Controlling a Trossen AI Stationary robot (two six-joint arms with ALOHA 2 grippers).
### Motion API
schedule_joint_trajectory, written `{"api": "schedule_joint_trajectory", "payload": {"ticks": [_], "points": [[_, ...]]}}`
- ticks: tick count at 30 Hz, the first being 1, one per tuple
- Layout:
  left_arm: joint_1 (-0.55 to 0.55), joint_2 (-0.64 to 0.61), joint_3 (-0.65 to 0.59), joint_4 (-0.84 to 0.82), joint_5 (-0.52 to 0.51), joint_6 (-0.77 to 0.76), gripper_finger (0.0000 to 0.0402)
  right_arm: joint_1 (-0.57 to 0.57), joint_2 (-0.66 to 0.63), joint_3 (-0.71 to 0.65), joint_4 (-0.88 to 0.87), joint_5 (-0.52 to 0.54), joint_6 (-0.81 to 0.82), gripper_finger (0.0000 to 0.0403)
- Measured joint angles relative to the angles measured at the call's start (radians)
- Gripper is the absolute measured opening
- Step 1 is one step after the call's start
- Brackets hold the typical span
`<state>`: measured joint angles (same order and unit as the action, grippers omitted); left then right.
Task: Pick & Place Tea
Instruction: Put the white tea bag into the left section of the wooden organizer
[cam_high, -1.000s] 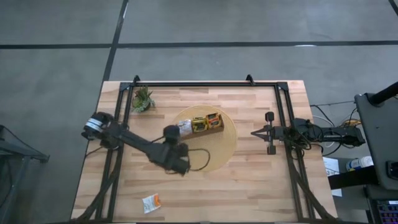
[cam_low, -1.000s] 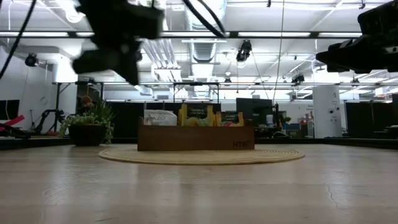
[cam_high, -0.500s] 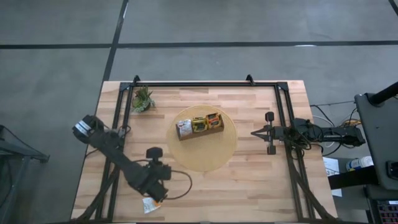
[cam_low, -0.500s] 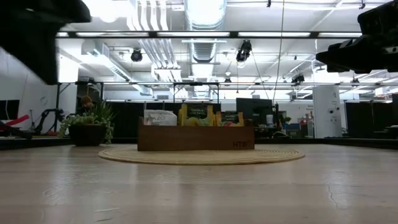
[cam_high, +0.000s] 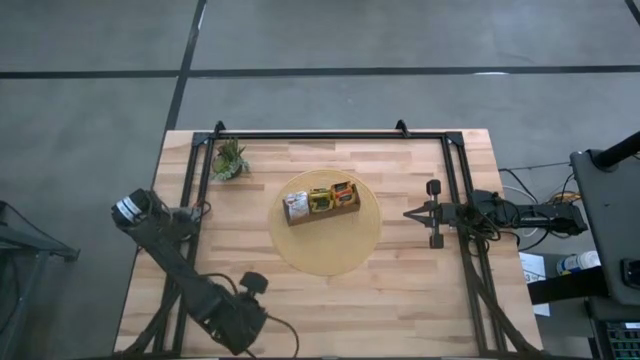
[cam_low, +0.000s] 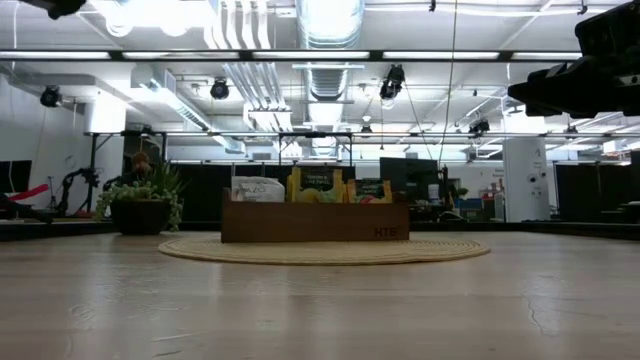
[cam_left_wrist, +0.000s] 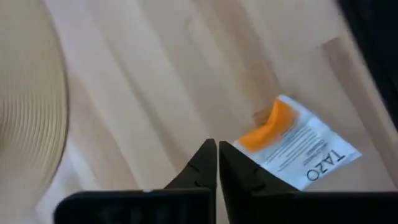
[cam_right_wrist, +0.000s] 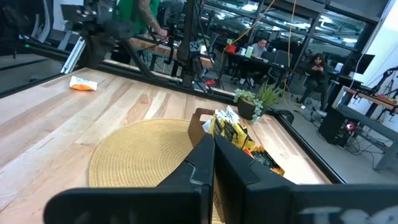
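One white and orange sachet (cam_left_wrist: 292, 148) lies flat on the wood near the table's near edge; it also shows in the right wrist view as the sachet (cam_right_wrist: 83, 84). My left gripper (cam_left_wrist: 217, 163) is shut and hangs well above the table beside that sachet's corner, covering it in the high view, where my left gripper (cam_high: 238, 322) stands. The brown divided tray (cam_high: 321, 203) stands on the round woven mat (cam_high: 325, 245), holding white, yellow and orange sachets upright. My right gripper (cam_high: 408, 213) waits shut at the table's right side.
A small potted plant (cam_high: 230, 160) stands at the far left corner. The dark frame rails (cam_high: 200, 190) run along the table's left, far and right sides. The mat's edge (cam_left_wrist: 25, 124) shows close to my left gripper. Bare wood lies between mat and near edge.
My left arm has swung from beside the tray on the mat toward the table's near edge and now stands over the loose sachet, hiding it in the high view. It has left the low view almost entirely. The sachet has not moved.
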<state>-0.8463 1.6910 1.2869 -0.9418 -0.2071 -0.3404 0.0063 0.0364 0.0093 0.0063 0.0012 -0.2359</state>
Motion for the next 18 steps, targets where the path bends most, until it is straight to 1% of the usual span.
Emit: {"api": "schedule_joint_trajectory", "payload": {"ticks": [3,6,10,13,15,18], "points": [[-0.004,0.013,0.000,0.039,0.008,0.085,0.0033,0.000,0.000,0.000,0.000,0.000,0.000,0.0008],[-0.006,0.036,0.000,0.044,0.016,0.136,0.0071,0.000,0.000,0.000,0.000,0.000,0.000,0.0008],[-0.013,0.074,0.000,0.045,0.054,0.164,0.0133,0.000,0.000,0.000,0.000,0.000,0.000,0.0008],[-0.015,0.101,0.007,0.051,0.106,0.164,0.0170,0.000,0.000,0.000,0.000,0.000,0.000,0.0008],[-0.018,0.111,0.009,0.057,0.120,0.164,0.0185,0.000,0.000,0.000,0.000,0.000,0.000,0.0008],[-0.021,0.122,0.009,0.072,0.120,0.167,0.0193,0.000,0.000,0.000,0.000,0.000,0.000,0.0008]]}}
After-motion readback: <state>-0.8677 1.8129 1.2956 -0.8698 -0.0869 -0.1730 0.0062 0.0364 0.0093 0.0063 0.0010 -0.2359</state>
